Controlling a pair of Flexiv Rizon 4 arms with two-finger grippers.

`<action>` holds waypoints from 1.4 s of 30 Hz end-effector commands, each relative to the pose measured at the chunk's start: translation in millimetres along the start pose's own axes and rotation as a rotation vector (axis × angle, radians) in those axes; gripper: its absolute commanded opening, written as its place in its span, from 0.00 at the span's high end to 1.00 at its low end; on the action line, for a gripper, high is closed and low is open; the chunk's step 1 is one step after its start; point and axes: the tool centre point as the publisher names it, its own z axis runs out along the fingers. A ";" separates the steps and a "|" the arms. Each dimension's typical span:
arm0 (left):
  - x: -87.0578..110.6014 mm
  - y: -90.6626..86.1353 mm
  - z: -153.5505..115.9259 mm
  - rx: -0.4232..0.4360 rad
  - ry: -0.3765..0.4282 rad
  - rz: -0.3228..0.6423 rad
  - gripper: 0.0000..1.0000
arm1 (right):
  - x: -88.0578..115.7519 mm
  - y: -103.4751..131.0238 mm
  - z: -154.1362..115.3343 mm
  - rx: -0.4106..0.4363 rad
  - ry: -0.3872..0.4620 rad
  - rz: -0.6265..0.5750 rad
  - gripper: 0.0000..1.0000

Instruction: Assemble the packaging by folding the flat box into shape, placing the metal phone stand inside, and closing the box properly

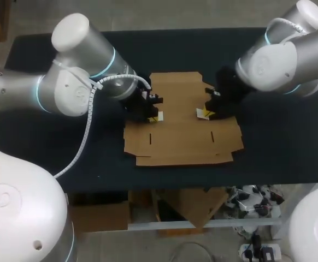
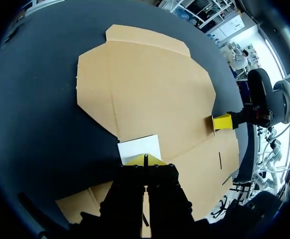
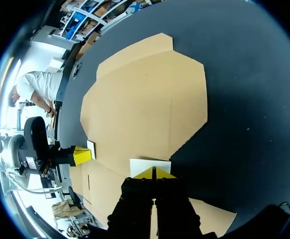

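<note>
Left gripper: yellow tips pressed together with only a hairline between them. They sit low at the left edge of the flat box, with nothing visibly caught between them.
Right gripper: the same, fingers closed tip to tip, at the box's right edge opposite the other gripper.
White patch: a small pale rectangle lies just ahead of each pair of tips, on the card. Whether it is a label or part of the finger I cannot tell.
Box position: spread flat and unfolded in the middle of the table, between the two grippers.
Box material: plain brown corrugated card, matte, with crisp die-cut edges and scored fold lines.
Box shape: a wide central panel with angled side flaps, a tab on the far edge, and two short slots near the nearer edge.
Likely handling: light, stiff across each panel, and willing to bend only along the scores. It is thin and flush to the cloth, so an edge would be hard to get under. It probably slides easily if pushed.
Where to hold: by the free edge of a side flap, pinched near a score so that the panel hinges up rather than buckles.
Phone stand: not seen on the table in any view.
Table surface: dark, soft-looking cloth.
</note>
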 end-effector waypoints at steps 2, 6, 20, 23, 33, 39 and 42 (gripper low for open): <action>1.7 -1.2 9.6 0.004 -0.025 -0.005 1.00 | 0.0 0.5 15.0 0.003 -0.033 0.016 1.00; 0.2 -2.1 10.8 0.000 -0.036 -0.010 1.00 | -1.9 0.0 18.1 0.010 -0.043 0.028 1.00; 1.0 -0.1 -8.1 0.008 -0.055 -0.014 1.00 | 1.7 -7.4 -3.8 -0.051 -0.039 0.025 1.00; 0.9 -0.3 -15.4 0.021 -0.061 -0.013 1.00 | 1.9 -8.5 -11.8 -0.070 -0.038 0.026 1.00; -5.3 -3.5 -36.2 0.037 -0.074 -0.037 1.00 | -7.1 -8.3 -30.1 -0.096 -0.007 0.038 1.00; -10.5 -3.8 -51.5 0.044 -0.095 -0.063 1.00 | -13.5 -5.9 -40.1 -0.097 0.033 0.038 1.00; -14.4 -2.3 -60.3 0.045 -0.094 -0.078 1.00 | -17.6 -5.8 -45.8 -0.095 0.051 0.046 1.00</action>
